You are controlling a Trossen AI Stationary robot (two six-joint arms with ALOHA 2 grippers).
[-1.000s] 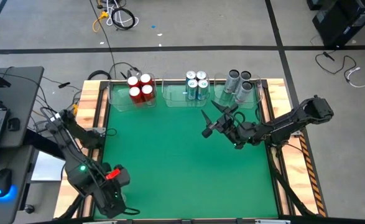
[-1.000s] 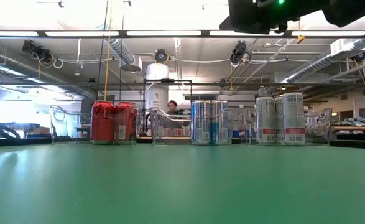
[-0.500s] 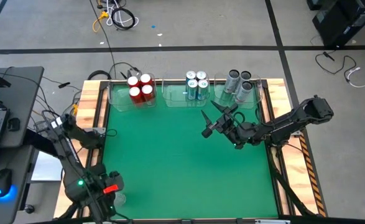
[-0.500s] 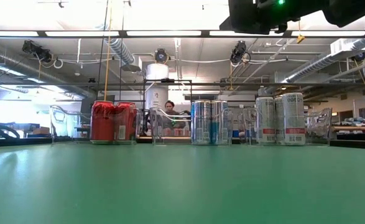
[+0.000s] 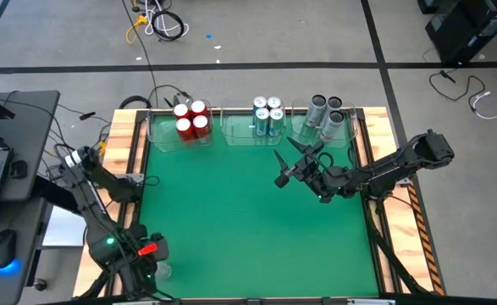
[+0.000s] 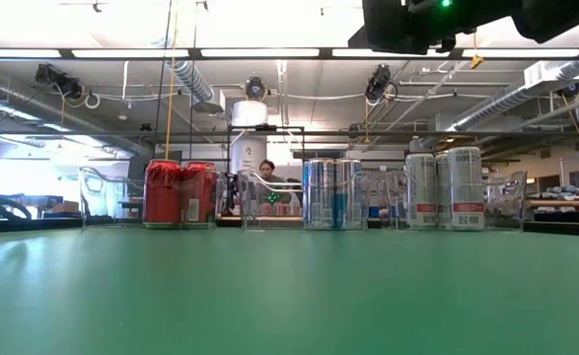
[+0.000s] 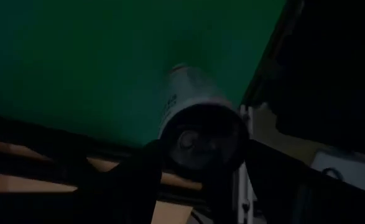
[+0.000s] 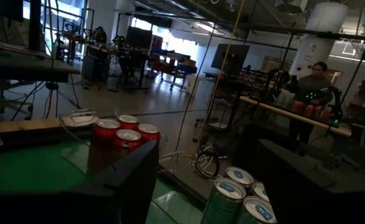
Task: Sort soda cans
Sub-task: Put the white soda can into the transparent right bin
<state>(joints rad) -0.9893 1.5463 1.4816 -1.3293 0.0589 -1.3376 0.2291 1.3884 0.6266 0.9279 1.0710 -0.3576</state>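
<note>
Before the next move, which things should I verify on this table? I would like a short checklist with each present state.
1. Red cans together in the left bin: ok.
2. Blue cans together in the middle bin: ok.
3. Grey cans complete: not ok, seemingly three.
4. Last can at left end effector, firmly held: cannot tell.
5. Right end effector open, empty, before the bins: ok.

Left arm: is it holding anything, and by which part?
I cannot tell whether the left end effector holds anything yet; it is part open, over the top of a pale soda can.
</note>
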